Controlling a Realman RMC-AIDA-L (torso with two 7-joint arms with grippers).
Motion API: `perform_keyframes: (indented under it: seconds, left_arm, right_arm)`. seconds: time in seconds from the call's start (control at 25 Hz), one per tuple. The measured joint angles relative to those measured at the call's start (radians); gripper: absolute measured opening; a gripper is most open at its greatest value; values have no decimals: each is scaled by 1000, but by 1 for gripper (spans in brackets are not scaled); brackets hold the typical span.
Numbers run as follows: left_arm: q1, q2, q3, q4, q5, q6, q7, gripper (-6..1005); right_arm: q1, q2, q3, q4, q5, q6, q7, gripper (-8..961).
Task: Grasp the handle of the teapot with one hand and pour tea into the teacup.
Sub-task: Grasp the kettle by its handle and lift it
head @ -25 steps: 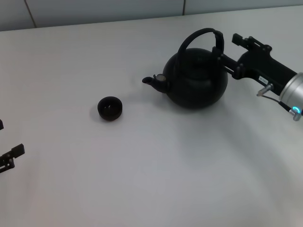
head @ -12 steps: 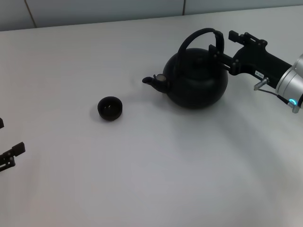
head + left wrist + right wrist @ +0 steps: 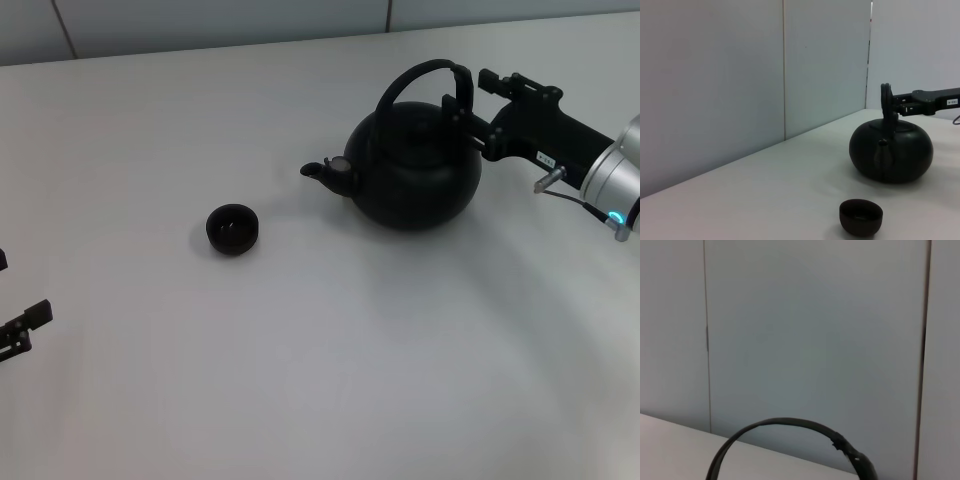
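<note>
The matte-black teapot [image 3: 415, 172] stands on the white table, spout pointing left; it also shows in the left wrist view [image 3: 891, 152]. Its arched handle [image 3: 428, 68] rises over the top, and shows in the left wrist view [image 3: 885, 100] and the right wrist view [image 3: 790, 424]. My right gripper [image 3: 468, 96] reaches in from the right, open, with its fingers on either side of the handle's thick sleeve [image 3: 462, 88]. The small dark teacup [image 3: 232, 229] sits apart, left of the spout, and shows in the left wrist view [image 3: 861, 216]. My left gripper [image 3: 18, 295] is parked at the left edge, open and empty.
The white table [image 3: 330, 360] stretches wide in front of the teapot and teacup. A pale panelled wall [image 3: 220, 20] runs along the table's far edge, close behind the teapot.
My right gripper has moved left, closing in on the handle's sleeve. The teapot, teacup and left arm have not moved.
</note>
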Motion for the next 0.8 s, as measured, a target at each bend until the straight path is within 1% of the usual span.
perform_keyframes:
  seconds: [0.16, 0.36, 0.8]
  left_arm:
    - [0, 0, -1, 0, 0, 0, 1, 819]
    - [3, 0, -2, -1, 0, 1, 9, 819]
    - [11, -1, -3, -2, 0, 8, 11, 819]
  right_arm:
    - [2, 0, -2, 3, -4, -6, -6, 526]
    - [3, 0, -3, 0, -5, -10, -5, 291]
    - [-2, -1, 3, -1, -2, -28, -2, 80]
